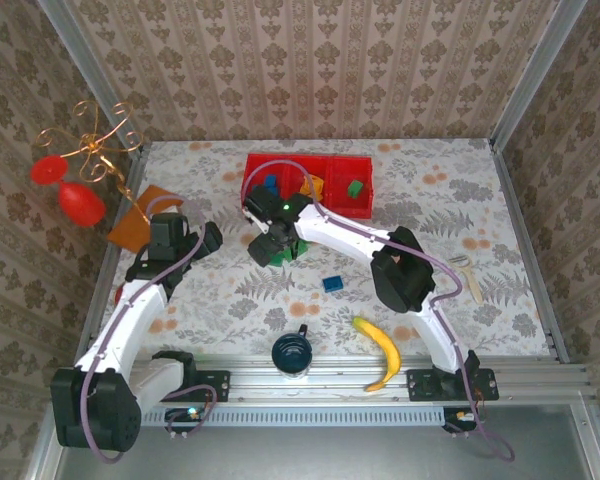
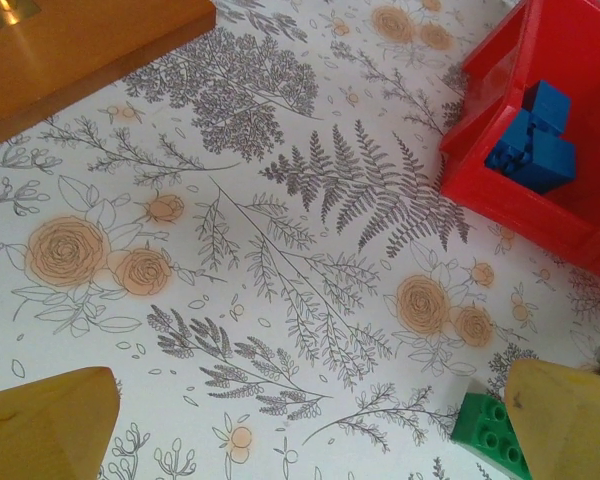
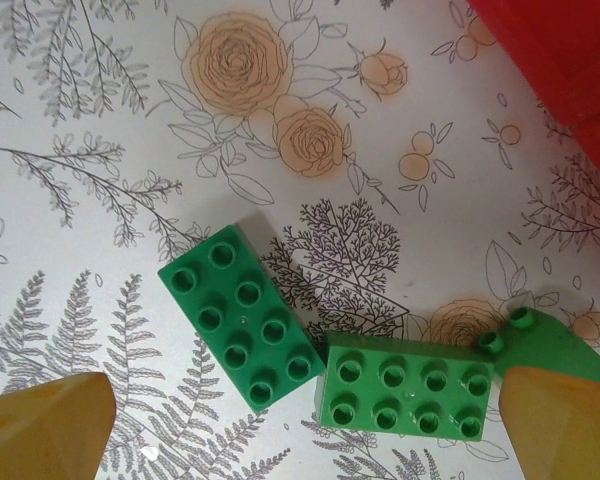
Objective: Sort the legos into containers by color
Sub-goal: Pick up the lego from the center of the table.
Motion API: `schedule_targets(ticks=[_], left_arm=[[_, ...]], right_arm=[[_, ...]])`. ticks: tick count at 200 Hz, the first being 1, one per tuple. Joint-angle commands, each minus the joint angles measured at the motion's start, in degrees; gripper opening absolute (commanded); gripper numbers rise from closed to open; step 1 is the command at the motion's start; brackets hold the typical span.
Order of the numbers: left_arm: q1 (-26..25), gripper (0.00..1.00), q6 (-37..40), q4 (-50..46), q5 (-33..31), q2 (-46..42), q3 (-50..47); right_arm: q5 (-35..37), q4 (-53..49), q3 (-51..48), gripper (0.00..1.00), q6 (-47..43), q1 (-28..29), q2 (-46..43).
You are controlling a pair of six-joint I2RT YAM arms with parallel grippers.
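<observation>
The red tray (image 1: 333, 168) lies at the back of the table, with blue legos (image 1: 269, 185) in its left compartment, orange-yellow ones (image 1: 316, 187) in the middle and a green one (image 1: 355, 189) on the right. My right gripper (image 1: 273, 246) hovers open just in front of the tray. Two green legos (image 3: 242, 325) (image 3: 408, 397) lie flat side by side on the cloth between its fingers (image 3: 40, 430), untouched, and a third green piece (image 3: 528, 335) peeks from behind the right finger. My left gripper (image 2: 305, 430) is open over bare cloth, with a green lego (image 2: 490, 425) by its right finger. One blue lego (image 1: 332, 283) lies alone mid-table.
An orange-brown board (image 1: 140, 215) sits at the back left, close to the left gripper. A dark blue cup (image 1: 292, 352) and a banana (image 1: 380, 350) rest near the front edge. A pale brush-like object (image 1: 467, 272) lies at the right. The tray's corner (image 2: 500, 190) is near the left gripper.
</observation>
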Motion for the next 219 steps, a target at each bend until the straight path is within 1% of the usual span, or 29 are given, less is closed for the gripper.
schedule_targets(ticks=[1,116,142,192,219], left_arm=[[0.6,1.0,-1.2,0.6,0.9,0.2,0.1],[0.8,1.0,-1.5,0.4,1.2,0.3,0.0],[0.8,1.0,-1.6,0.4,1.3,0.1,-0.1],[0.8,1.0,-1.7,0.5,1.1,0.0,-0.1],[0.8,1.0,-1.8,0.5,1.1,0.0,-0.2]], right_arm=[[0.4,-3.6,2.8,1.0,-2.8,0.4,1.7],[-2.6,-5.7,7.5,1.0,-6.4,0.4,7.1],[-4.5,-5.9,8.1,1.0,-7.4,0.4,7.8],[-5.0,-7.2,8.9,1.0,-8.8,0.4,8.8],[-7.0,-7.6,9.0,1.0,-9.3,0.4,9.1]])
